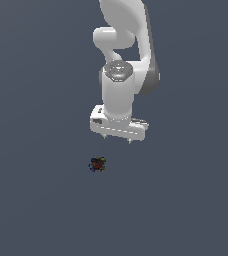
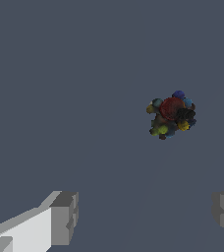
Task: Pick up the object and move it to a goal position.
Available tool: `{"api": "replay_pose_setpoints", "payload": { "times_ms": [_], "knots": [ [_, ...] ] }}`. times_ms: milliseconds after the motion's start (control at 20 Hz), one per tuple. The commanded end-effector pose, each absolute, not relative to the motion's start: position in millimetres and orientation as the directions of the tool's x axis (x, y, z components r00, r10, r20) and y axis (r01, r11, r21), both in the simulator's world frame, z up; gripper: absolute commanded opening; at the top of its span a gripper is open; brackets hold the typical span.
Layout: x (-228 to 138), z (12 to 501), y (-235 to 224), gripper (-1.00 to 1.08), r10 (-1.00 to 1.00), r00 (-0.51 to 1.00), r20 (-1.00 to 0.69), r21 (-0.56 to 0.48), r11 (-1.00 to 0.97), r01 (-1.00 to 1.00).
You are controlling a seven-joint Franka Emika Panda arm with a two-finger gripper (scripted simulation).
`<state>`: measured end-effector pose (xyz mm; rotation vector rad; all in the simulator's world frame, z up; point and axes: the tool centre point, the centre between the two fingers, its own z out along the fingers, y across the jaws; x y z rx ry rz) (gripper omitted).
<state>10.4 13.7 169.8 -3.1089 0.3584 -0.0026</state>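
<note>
Object: small dark lump [image 1: 97, 164] with coloured specks, lying on the tabletop [image 1: 31, 200], lower centre of the exterior view.
Gripper: [image 1: 118, 138] held above the object, fingers spread wide, nothing held.
Step judged: approach.
Method advised: gripper to be centred over the object before descent, then closed.

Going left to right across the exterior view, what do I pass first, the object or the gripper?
The object → the gripper. The object lies on the floor toward the exterior view's left of the gripper, which hangs above it and apart from it, jaws open and empty.
</note>
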Motion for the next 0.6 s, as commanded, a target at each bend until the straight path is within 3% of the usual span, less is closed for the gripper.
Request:
{"api": "replay_pose_setpoints", "payload": {
  "times_ms": [0, 550],
  "knots": [
    [13.7, 164.4, 8.8, 1.0, -0.302, 0.953, -0.003, -0.014, -0.953, -0.302],
    [28.2, 139.5, -14.3, 1.0, -0.614, 0.789, -0.016, -0.015, -0.789, -0.614]
  ]
}}
